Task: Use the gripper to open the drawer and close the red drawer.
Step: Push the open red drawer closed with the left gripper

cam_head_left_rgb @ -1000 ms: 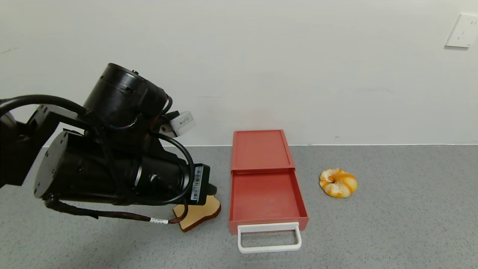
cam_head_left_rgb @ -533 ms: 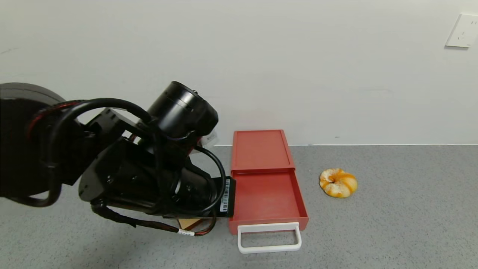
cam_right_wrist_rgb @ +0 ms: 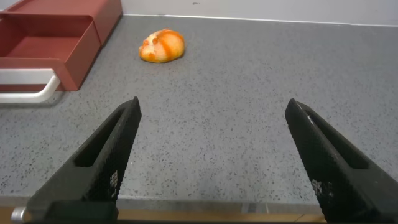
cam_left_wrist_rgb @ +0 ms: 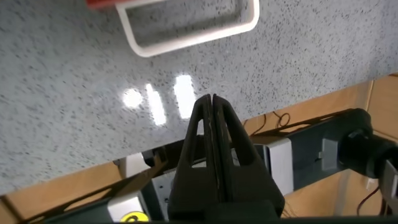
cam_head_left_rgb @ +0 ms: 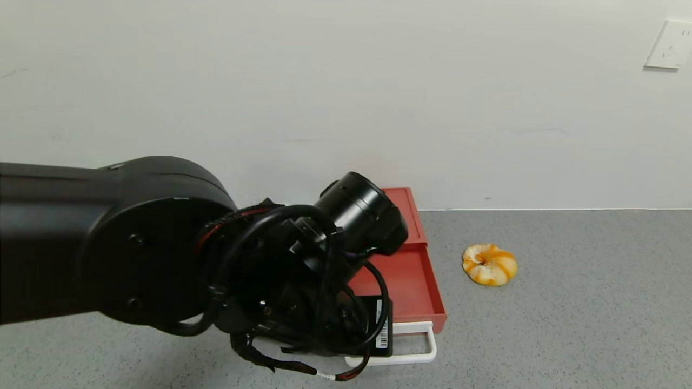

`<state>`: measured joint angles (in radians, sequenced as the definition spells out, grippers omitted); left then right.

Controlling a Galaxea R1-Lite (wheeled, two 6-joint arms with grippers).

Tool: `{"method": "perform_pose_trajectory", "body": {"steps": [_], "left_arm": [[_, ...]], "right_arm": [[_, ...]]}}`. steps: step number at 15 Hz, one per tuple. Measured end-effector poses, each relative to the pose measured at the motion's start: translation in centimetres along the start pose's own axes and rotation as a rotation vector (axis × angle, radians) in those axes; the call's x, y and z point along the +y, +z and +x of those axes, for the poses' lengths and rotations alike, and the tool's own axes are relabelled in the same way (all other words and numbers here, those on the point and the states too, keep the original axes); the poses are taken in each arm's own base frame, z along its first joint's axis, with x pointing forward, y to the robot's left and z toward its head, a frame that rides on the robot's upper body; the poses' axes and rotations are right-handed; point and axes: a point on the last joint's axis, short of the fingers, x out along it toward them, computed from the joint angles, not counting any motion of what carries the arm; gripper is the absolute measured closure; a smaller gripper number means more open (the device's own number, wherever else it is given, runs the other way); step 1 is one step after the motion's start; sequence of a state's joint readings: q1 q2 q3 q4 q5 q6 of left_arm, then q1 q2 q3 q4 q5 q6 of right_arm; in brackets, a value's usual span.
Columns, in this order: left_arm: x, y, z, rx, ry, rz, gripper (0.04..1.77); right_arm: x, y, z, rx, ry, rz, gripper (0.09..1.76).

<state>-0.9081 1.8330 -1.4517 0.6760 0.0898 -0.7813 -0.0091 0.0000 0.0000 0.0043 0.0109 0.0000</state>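
Left arm (cam_head_left_rgb: pixel 162 254) covers the open red drawer's (cam_head_left_rgb: pixel 419 281) left side, above its white handle (cam_head_left_rgb: pixel 416 346); orange pastry (cam_head_left_rgb: pixel 489 264) right on grey counter (cam_head_left_rgb: pixel 567 324).

One red drawer (cam_head_left_rgb: pixel 416 281), one orange-striped pastry (cam_head_left_rgb: pixel 490 264), one wall socket (cam_head_left_rgb: pixel 670 44), two grippers (cam_left_wrist_rgb: pixel 214 118) (cam_right_wrist_rgb: pixel 211 134).

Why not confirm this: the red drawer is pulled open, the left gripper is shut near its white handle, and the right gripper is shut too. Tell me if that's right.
One part is wrong: the right gripper is open, its fingers spread wide in the right wrist view. The rest holds: the red drawer is pulled open, and the left gripper is shut near the white handle.
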Motion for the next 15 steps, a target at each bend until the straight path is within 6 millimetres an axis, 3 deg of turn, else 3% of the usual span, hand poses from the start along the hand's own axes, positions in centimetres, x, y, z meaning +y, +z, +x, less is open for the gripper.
{"method": "perform_pose_trajectory", "body": {"steps": [8,15], "left_arm": [[-1.6,-0.4,5.5,0.085,0.088,-0.088,1.7],[-2.7,0.5,8.3,0.055,0.132,-0.085,1.7]], "right_arm": [[0.0,0.0,0.0,0.0,0.0,0.0,0.14],[0.0,0.0,0.0,0.0,0.0,0.0,0.14]]}}
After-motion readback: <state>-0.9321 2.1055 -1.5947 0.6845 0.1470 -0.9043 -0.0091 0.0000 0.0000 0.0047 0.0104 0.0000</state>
